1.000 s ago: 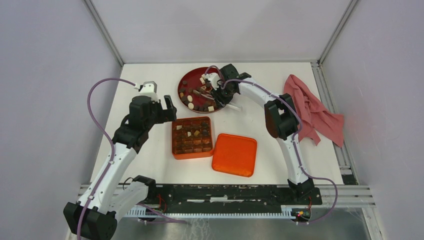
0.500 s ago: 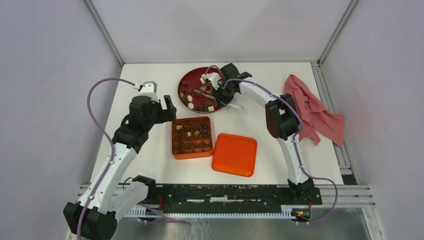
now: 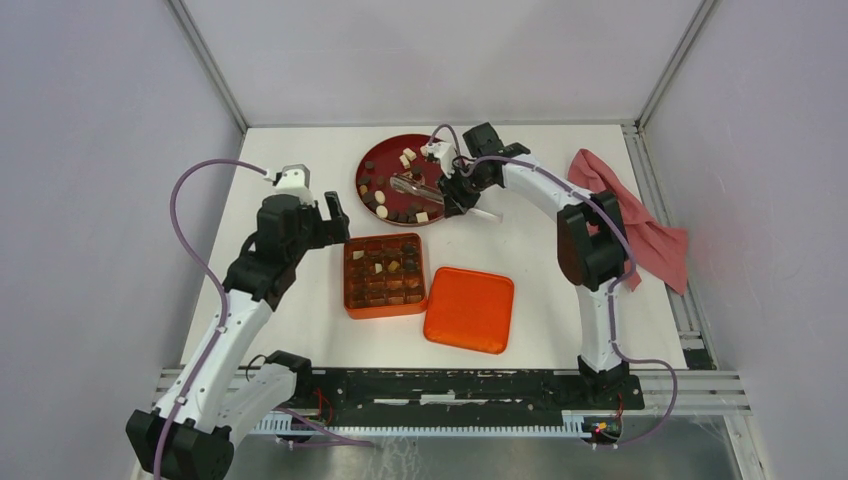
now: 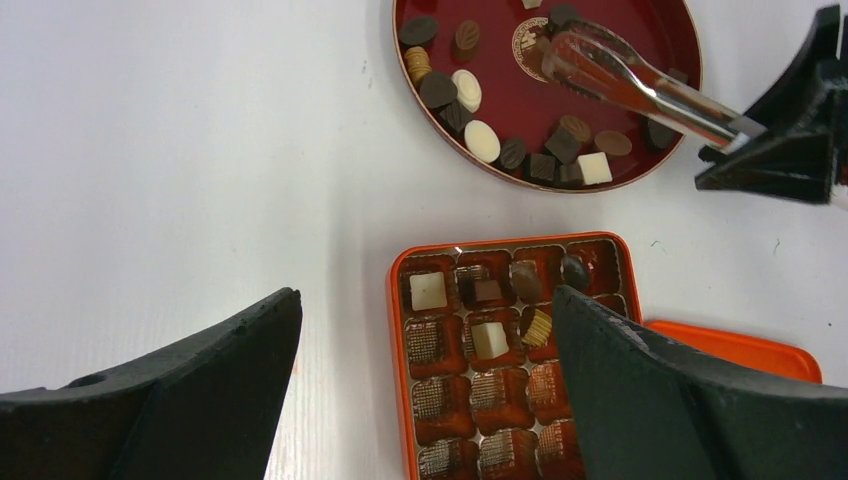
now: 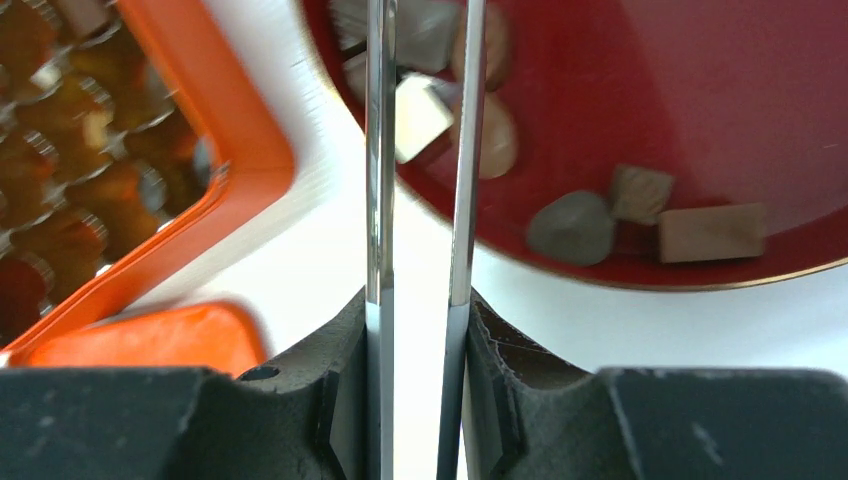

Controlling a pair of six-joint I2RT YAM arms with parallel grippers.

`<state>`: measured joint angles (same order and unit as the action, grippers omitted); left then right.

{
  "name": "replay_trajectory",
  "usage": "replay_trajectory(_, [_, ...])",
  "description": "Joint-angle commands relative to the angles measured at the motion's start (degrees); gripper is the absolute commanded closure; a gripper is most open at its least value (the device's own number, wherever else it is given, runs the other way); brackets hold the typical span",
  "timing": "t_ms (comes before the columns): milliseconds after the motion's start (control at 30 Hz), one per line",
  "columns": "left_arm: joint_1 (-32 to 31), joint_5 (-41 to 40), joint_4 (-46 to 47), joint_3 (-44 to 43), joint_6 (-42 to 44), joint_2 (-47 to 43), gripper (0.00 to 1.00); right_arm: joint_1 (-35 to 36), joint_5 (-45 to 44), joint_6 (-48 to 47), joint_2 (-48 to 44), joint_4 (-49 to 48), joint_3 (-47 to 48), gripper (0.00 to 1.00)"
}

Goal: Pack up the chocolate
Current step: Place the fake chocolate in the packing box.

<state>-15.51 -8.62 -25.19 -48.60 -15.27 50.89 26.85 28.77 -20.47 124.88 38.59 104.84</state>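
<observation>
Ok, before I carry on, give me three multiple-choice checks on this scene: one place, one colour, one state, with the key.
1. Where is the orange lid relative to the compartment box?
A) on top of it
B) flat on the table, to its right
C) inside it

2. What colour is the cloth at the table's right edge?
A) blue
B) green
C) pinkish red

3. What state is the right gripper in?
A) shut on metal tongs
B) open and empty
C) shut on the lid

Key: 1 B, the box's compartments show uncovered, with the lid beside it. 2 C, it is plainly pinkish red from above. 3 A, the right wrist view shows both tong arms between its fingers.
</observation>
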Motion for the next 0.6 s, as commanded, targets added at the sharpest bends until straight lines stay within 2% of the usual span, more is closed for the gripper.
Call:
replay_trajectory(0, [-0.14,-2.66,1.76,0.21,2.22,-2.47,0.01,0.29,10.50,-3.53,-10.30,-4.50,-7.36,1.00])
replay_trajectory(267, [-0.03,-8.94,2.95,1.55,1.41,-7.26,0.00,4.38,17.12,-9.93,-21.89,-8.87,-23.89,1.00])
replay_trajectory(467, [-0.03,-12.20,3.08,1.90,1.25,-9.12,0.00,10.71,15.20,-11.04,-20.54,-8.55,-23.71,1.00])
replay_trajectory(567, [-0.05,-12.77,3.34,2.14,1.19,-9.71,0.00,13.61,10.40,-8.99,-19.80,-10.06,-23.36,1.00])
